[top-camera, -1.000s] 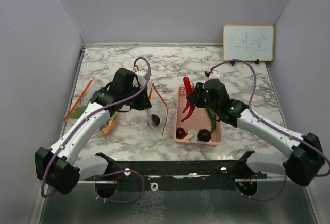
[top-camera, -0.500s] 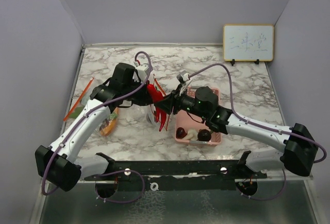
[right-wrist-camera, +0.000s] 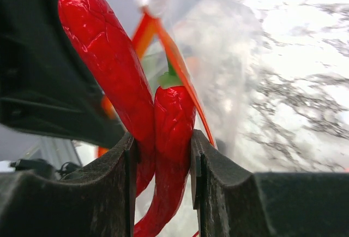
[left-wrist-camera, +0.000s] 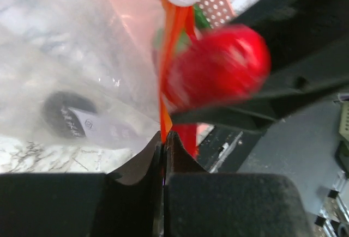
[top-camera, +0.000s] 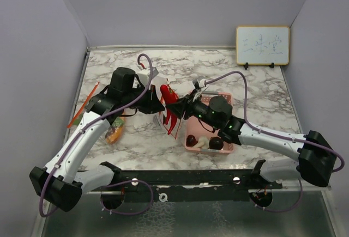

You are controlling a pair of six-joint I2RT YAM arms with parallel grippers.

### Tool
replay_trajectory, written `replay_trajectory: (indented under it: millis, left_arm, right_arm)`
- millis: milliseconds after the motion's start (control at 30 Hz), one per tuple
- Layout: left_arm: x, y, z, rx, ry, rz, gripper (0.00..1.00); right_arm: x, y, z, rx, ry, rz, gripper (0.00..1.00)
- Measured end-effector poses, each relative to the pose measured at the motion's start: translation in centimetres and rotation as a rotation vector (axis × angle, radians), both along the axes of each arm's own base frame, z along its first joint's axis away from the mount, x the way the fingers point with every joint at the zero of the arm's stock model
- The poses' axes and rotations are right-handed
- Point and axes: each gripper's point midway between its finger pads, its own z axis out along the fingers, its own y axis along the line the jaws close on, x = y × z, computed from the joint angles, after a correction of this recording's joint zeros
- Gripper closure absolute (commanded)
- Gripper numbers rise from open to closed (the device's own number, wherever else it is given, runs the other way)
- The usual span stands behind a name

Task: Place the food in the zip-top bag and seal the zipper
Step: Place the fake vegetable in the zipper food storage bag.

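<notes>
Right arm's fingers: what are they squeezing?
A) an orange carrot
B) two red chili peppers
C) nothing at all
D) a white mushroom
B: the right wrist view shows the right arm's fingers squeezing two red chili peppers between them, right next to the zip-top bag.

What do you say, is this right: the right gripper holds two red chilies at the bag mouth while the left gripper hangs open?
Wrong on the left gripper: the left wrist view shows it shut on the edge of the zip-top bag. The right gripper does hold two red chilies at the bag mouth.
</notes>
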Motion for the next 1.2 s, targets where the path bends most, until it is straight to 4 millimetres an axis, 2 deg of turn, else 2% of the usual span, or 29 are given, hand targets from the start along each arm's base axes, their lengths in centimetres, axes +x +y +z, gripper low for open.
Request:
replay_trajectory:
  millis: [100, 267, 400, 567, 767, 867, 933, 1033, 1133, 1200]
  left_arm:
    - [-0.8, -0.1, 0.8, -0.026, -0.009, -0.021, 1.00]
    - [-1.9, -0.2, 1.9, -0.061, -0.022, -0.047, 1.00]
    - [-2.1, -0.5, 2.1, -0.080, -0.011, -0.054, 1.00]
    - [-1.5, -1.1, 2.3, -0.102, -0.013, -0.063, 1.00]
    - [-0.1, -1.9, 0.2, -0.086, 0.031, -0.066, 1.00]
    - [0.1, -2.0, -1.4, -0.071, 0.062, -0.064, 1.00]
    - [0.0, -1.9, -2.2, -0.062, 0.075, -0.060, 1.00]
    - [-0.3, -1.7, -3.6, -0.049, 0.095, -0.053, 1.00]
    - [-0.5, -1.6, -4.6, -0.044, 0.112, -0.048, 1.00]
    - [-0.5, -1.6, -4.8, -0.048, 0.118, -0.044, 1.00]
  right_arm:
    - [0.9, -0.9, -1.0, -0.024, 0.006, -0.070, 0.93]
    - [1.9, -2.8, -4.2, -0.121, 0.038, -0.176, 0.93]
    - [2.6, -3.7, -5.2, -0.184, 0.054, -0.229, 0.93]
    - [2.7, -3.6, -5.5, -0.234, 0.056, -0.227, 0.93]
    - [1.1, -2.6, -5.8, -0.290, 0.047, -0.184, 0.93]
    - [0.3, -3.0, -6.3, -0.325, 0.057, -0.196, 0.93]
    - [0.4, -4.1, -5.8, -0.329, 0.057, -0.240, 0.93]
    - [0.4, -6.2, -3.3, -0.277, 0.024, -0.306, 0.93]
    - [0.3, -6.8, -1.0, -0.221, -0.010, -0.319, 0.93]
    - [0.3, -6.6, -0.6, -0.208, -0.019, -0.316, 0.93]
